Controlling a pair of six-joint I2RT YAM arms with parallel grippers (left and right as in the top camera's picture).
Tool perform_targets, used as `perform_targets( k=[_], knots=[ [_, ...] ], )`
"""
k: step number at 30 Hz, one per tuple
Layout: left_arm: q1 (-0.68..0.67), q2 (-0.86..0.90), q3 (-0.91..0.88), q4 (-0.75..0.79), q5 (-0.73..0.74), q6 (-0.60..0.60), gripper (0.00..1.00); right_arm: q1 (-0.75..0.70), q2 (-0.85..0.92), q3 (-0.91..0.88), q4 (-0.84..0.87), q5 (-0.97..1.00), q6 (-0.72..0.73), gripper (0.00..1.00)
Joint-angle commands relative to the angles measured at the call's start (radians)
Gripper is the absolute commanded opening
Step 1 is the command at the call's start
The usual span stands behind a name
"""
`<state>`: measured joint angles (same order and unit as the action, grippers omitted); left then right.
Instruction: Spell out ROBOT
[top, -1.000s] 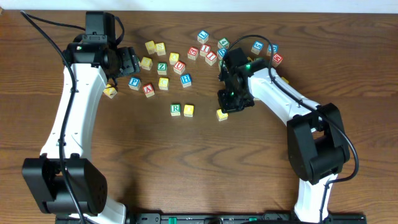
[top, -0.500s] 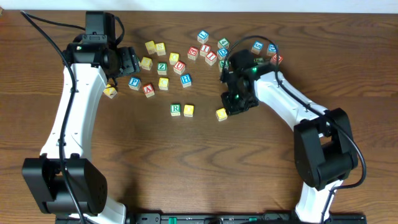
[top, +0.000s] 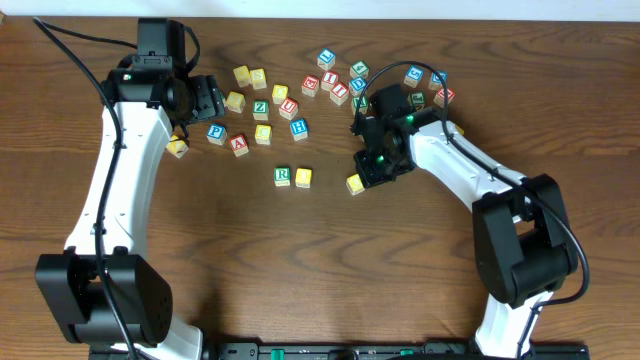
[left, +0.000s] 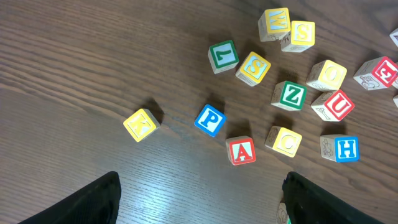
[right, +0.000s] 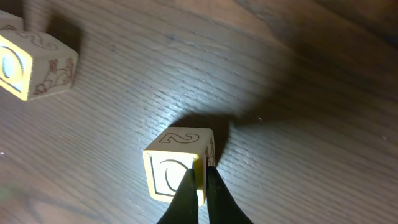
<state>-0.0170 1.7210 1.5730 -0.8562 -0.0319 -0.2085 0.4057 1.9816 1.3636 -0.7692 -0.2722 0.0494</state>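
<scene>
From above, a green R block (top: 283, 176) and a yellow block (top: 303, 177) sat side by side with a small gap between them near the middle of the table (top: 300, 280), the start of the word. A second yellow block (top: 355, 184) lay apart from them, toward the table's right edge. The right pincer (top: 372, 172) stood just beside that block, on its far-right side, so the block lay between the pincer and the row. The right arm was much the nearer one. The left pincer (top: 205, 100) hung near the far-left corner, over a scatter of spare blocks.

The left wrist camera showed that pincer spread wide and holding nothing. Below it lay a blue P block (left: 210, 120) and a red A block (left: 241, 150).

The right wrist camera showed its fingers drawn narrow, almost together, their tips at one upright edge of the second yellow block. Whether they nipped that edge or only pressed on it could not be told. The block is a cube with no long axis, and it sat flat but turned, with a corner toward the pincer. Its letter could not be read with certainty. Judging by the layout, it needed squaring and shifting toward the left edge to join the row.
</scene>
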Motion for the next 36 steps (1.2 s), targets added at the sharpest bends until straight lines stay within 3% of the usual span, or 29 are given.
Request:
perform_targets(
  k=[1,12,25,36],
  knots=[
    [-0.002,0.009,-0.001,-0.002,-0.002,0.005,0.82,-0.032,0.001,-0.058,-0.002,0.13,0.027,0.01],
    [-0.002,0.009,-0.001,-0.002,-0.002,0.005,0.83,-0.132,0.001,-0.114,0.043,0.138,0.02,0.01],
    [-0.002,0.009,-0.001,-0.002,-0.002,0.005,0.82,-0.267,-0.011,-0.091,0.005,-0.087,-0.064,0.01],
    [-0.002,0.009,-0.001,0.002,-0.002,0.005,0.82,-0.239,-0.088,-0.035,-0.051,-0.048,0.191,0.01]
  ],
)
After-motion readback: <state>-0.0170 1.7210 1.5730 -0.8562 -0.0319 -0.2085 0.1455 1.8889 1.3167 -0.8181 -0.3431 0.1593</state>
